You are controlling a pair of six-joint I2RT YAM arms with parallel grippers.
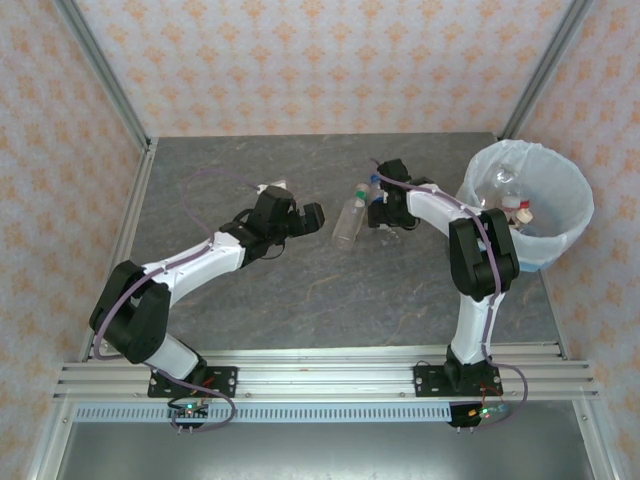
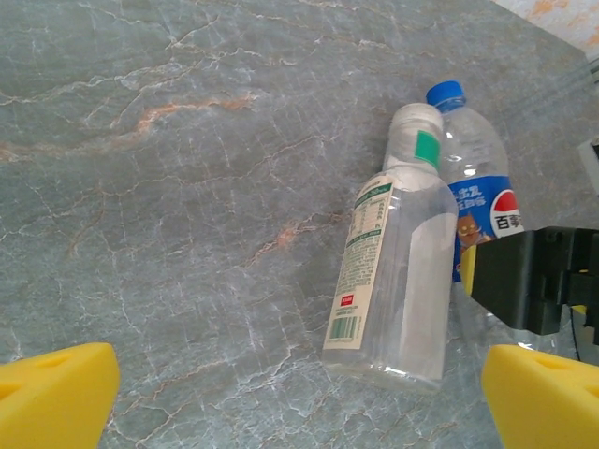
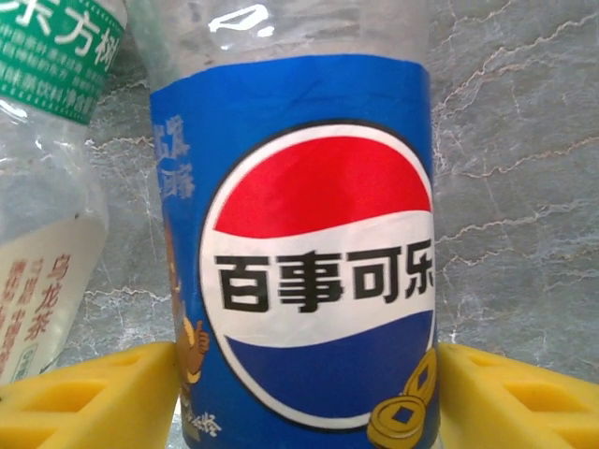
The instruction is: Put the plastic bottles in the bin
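Two plastic bottles lie side by side mid-table. One is clear with a white label and green-marked cap [image 1: 350, 218] [image 2: 393, 262] [image 3: 47, 187]. The other has a blue cap and a blue Pepsi label [image 1: 373, 188] [image 2: 479, 182] [image 3: 309, 253]. My right gripper [image 1: 383, 208] [image 3: 309, 407] is shut on the Pepsi bottle, its yellow pads [image 3: 84, 402] pressed against both sides of the label. My left gripper [image 1: 311, 216] [image 2: 299, 402] stands wide open just left of the white-label bottle, with nothing between its fingers. The light-blue bin [image 1: 575, 215] with a white bag stands at the right and holds several bottles [image 1: 508, 195].
Another small bottle [image 1: 275, 187] lies just behind my left wrist. The patterned walls and metal posts close in the table on three sides. My right arm's elbow [image 1: 485, 250] stands close to the bin's left side.
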